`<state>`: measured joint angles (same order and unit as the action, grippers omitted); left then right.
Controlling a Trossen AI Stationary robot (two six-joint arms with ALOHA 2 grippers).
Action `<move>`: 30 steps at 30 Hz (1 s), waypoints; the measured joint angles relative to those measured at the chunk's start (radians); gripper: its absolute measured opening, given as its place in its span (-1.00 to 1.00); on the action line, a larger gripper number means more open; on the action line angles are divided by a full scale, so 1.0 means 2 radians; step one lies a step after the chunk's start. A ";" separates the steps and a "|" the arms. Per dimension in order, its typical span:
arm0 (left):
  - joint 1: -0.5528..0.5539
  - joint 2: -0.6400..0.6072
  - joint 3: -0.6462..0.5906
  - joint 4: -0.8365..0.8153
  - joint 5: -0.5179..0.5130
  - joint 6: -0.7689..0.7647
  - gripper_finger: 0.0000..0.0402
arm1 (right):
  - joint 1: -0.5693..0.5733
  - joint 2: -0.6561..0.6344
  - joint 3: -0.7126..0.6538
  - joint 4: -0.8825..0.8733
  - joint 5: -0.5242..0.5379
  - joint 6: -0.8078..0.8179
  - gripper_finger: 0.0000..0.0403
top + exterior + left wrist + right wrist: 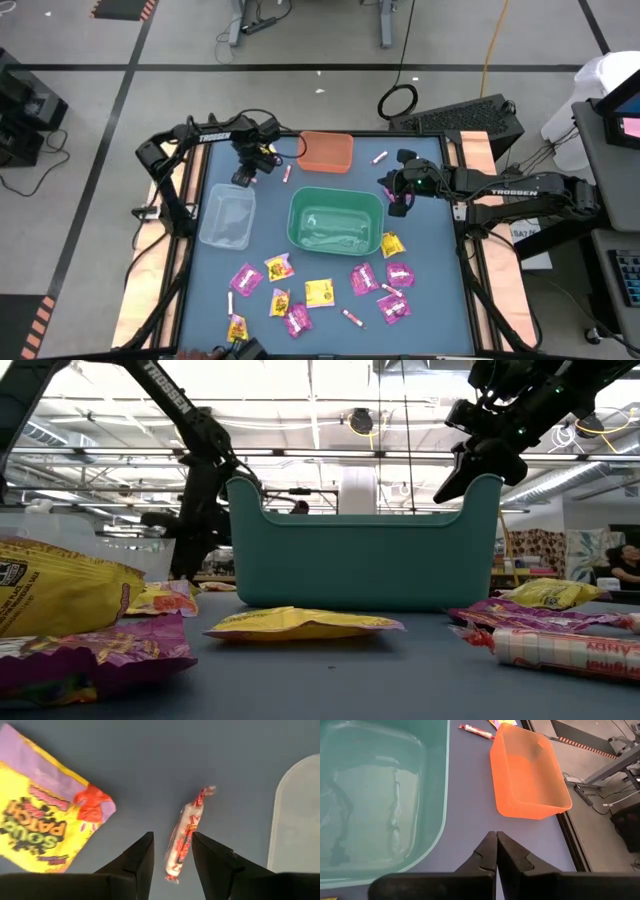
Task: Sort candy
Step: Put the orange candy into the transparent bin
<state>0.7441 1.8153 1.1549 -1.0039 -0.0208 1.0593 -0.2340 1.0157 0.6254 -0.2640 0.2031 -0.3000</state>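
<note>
In the left wrist view a thin pink-white candy stick (182, 840) lies on the blue table. My left gripper (172, 852) points down over it, open, one finger on each side of the stick's lower half. A yellow and purple packet (45, 820) lies beside it. From above, this gripper (244, 176) hangs between the orange bin (325, 151) and the clear bin (226, 215). My right gripper (398, 205) hovers shut by the far right corner of the green bin (335, 220). Several pink and yellow packets (320, 292) lie near the front edge.
Another stick (287, 173) lies right of my left gripper, and one more (380, 157) right of the orange bin. The clear bin's rim (300, 815) is close to my left fingers. In the low view, packets (300, 622) lie in front of the green bin (360, 555).
</note>
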 joint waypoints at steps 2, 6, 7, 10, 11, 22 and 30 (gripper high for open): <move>0.001 0.007 0.000 -0.002 -0.001 0.000 -0.31 | 0.000 0.000 0.000 0.000 0.000 0.000 -1.00; 0.001 0.014 0.000 -0.010 -0.001 0.001 -0.31 | 0.000 0.000 0.000 0.000 0.000 0.000 -1.00; 0.001 0.014 0.000 -0.011 -0.001 0.001 -0.31 | 0.000 0.000 0.000 0.000 0.000 0.000 -1.00; 0.001 0.014 0.000 -0.014 -0.001 -0.002 -0.31 | 0.000 0.000 0.000 0.000 0.000 0.000 -1.00; 0.001 0.014 0.000 -0.017 -0.001 -0.002 -0.31 | 0.000 0.000 0.000 0.000 0.000 0.000 -1.00; 0.001 0.011 -0.032 0.029 -0.006 0.001 -0.31 | 0.000 0.000 0.000 0.000 0.000 0.000 -1.00; 0.001 0.006 -0.033 0.035 -0.016 0.000 -0.46 | 0.000 0.000 0.000 0.003 0.000 0.000 -1.00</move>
<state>0.7467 1.8277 1.0885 -0.9333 -0.0530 1.0599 -0.2339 1.0157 0.6262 -0.2576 0.2031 -0.3008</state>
